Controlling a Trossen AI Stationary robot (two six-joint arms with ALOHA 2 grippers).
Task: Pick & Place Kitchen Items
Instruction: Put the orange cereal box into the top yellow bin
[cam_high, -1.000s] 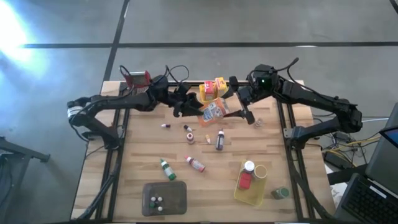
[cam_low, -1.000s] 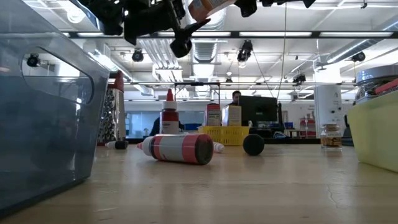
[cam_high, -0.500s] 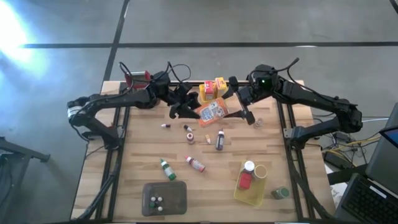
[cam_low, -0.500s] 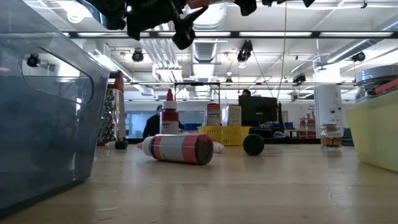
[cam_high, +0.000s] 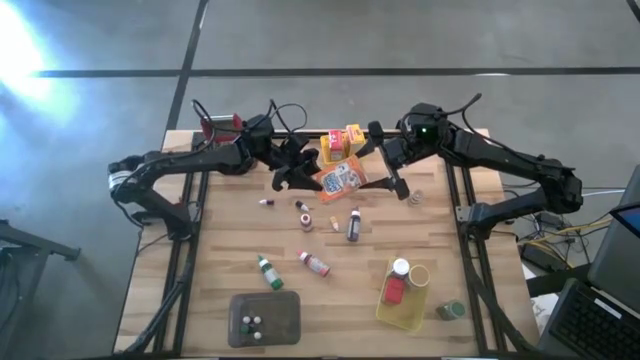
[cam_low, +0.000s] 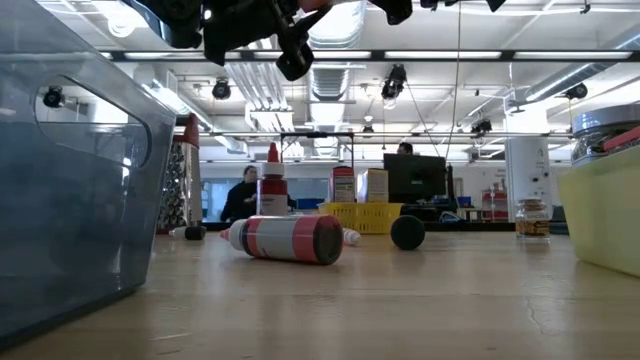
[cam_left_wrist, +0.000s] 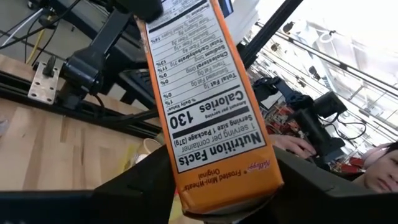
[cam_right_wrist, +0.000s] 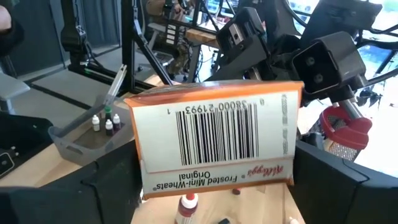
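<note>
An orange Frosted Mini-Wheats box (cam_high: 342, 178) hangs high over the table's far middle, between my two grippers. My left gripper (cam_high: 300, 168) comes at it from the table's left and is shut on one end. My right gripper (cam_high: 385, 172) comes from the right and has the other end between its fingers. The left wrist view shows the box's nutrition panel (cam_left_wrist: 205, 106). The right wrist view shows its barcode end (cam_right_wrist: 214, 137). Small bottles (cam_high: 268, 270) (cam_high: 315, 263) (cam_high: 353, 225) lie on their sides on the wood below. My left gripper pinches the box's end below the nutrition panel (cam_left_wrist: 217, 180) between its two fingers (cam_left_wrist: 140, 190), one on each side of that panel. The fingers come about level from the table's left. The box is lifted clear of the table. My right gripper has the barcode end (cam_right_wrist: 273, 155) between its two fingers (cam_right_wrist: 323, 180), one at each short edge of that panel. They come from the table's right, slanting a little down. The box spans the whole gap and hangs clear of the table.
A yellow basket (cam_high: 340, 143) with small boxes stands at the far middle. Another yellow basket (cam_high: 383, 312), at the near right, holds a white-capped red bottle. A grey tray (cam_high: 285, 320) with tiny bottles stands at the near middle. A red-handled grater (cam_high: 218, 125) is at the far left, and a jar (cam_high: 450, 310) at the near right.
My left gripper has rolled a little at the wrist while staying at the box's left end. The box has tipped slightly between the two grippers and now shows more of a pale face from above. It stays lifted in the same place.
</note>
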